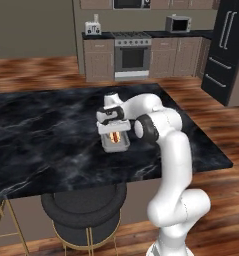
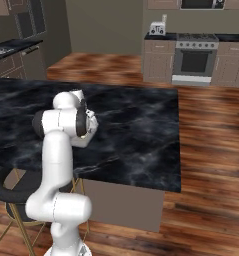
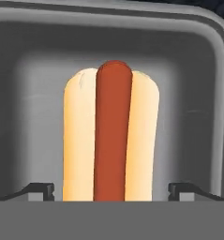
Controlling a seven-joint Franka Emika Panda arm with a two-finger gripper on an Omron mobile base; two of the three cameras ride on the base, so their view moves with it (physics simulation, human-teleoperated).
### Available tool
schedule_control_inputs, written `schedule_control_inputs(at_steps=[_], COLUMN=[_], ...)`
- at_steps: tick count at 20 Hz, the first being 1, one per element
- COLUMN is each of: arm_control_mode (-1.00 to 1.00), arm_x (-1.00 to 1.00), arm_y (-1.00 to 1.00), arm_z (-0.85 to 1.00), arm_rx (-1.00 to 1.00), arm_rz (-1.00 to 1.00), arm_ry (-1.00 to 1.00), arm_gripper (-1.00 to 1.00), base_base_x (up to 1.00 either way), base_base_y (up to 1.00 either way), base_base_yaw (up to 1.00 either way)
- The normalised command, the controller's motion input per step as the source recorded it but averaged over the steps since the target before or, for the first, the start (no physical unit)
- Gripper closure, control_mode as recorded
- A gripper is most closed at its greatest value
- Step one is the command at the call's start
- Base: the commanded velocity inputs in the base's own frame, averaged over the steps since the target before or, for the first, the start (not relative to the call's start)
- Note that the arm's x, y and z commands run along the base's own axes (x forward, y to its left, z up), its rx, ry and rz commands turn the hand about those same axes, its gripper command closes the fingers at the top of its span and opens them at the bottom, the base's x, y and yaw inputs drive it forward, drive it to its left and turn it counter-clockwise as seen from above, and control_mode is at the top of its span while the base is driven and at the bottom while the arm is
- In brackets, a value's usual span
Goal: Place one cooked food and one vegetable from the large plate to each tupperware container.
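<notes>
A hot dog (image 3: 111, 136), a red sausage in a pale bun, lies lengthwise on the floor of a pale grey tupperware container (image 3: 33, 93). My gripper (image 3: 111, 190) hangs straight over it, open, with one fingertip on each side of the bun and a gap between each tip and the bun. From the left base view the gripper (image 1: 113, 131) points down into the container (image 1: 117, 146) near the middle of the black counter, and the hot dog (image 1: 114, 135) shows orange between the fingers. The large plate and the vegetable are out of view.
The container stands on a black marble island counter (image 1: 46, 135), a short way from its near edge. Round dark stools (image 1: 83, 210) sit under that edge. An oven (image 1: 132, 56) and a dark fridge (image 1: 226, 45) line the far wall.
</notes>
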Motion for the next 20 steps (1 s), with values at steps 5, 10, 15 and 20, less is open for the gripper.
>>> schedule_control_inputs(at_steps=[5,10,15,20], arm_control_mode=[-1.0,-1.0,-1.0,-1.0], arm_x=[-0.34,-0.82,-1.0,-1.0], arm_y=[0.0,0.0,-0.02,-0.2], arm_z=[0.74,0.82,0.63,0.61], arm_rx=[0.04,0.05,0.07,0.05], arm_rz=[0.0,0.0,0.0,0.01], arm_ry=[-0.04,-0.07,-0.1,-0.14], arm_gripper=[-1.0,-1.0,-1.0,-1.0], base_base_x=[0.0,0.0,0.0,0.0], base_base_y=[0.0,0.0,0.0,0.0], base_base_yaw=[0.0,0.0,0.0,0.0])
